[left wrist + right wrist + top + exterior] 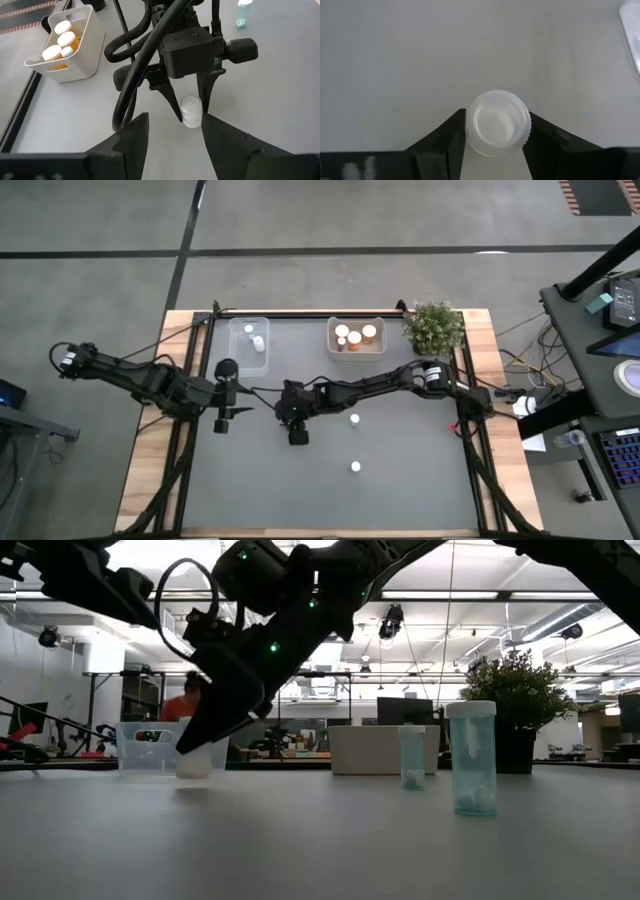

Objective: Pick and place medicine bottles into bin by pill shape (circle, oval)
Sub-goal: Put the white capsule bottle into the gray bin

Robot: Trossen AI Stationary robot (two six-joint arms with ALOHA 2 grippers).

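My right gripper (pixel 298 437) stands at the table's middle left, pointing down, shut on a small pale bottle (pixel 191 112) with a white cap. The bottle also shows in the low view (pixel 195 762), a little above the table. My left gripper (pixel 174 121) is open and empty, close to the left of the right gripper and facing it. Two more small pale bottles (pixel 353 419) (pixel 355 467) stand upright on their bases on the table, to the right of the grippers. My right gripper pinches the bottle's ribbed white cap (pixel 473 125) by its two opposite sides between its two fingers (pixel 447 135). The fingers come from above, pointing down. The bottle stays upright between the fingertips, lifted slightly clear of the table.
A clear bin (pixel 250 340) with a couple of small bottles and a white bin (pixel 357 336) with orange bottles stand at the far edge. A green potted plant (pixel 434 328) stands at the far right corner. A person shows in the room behind the table (pixel 180 705).
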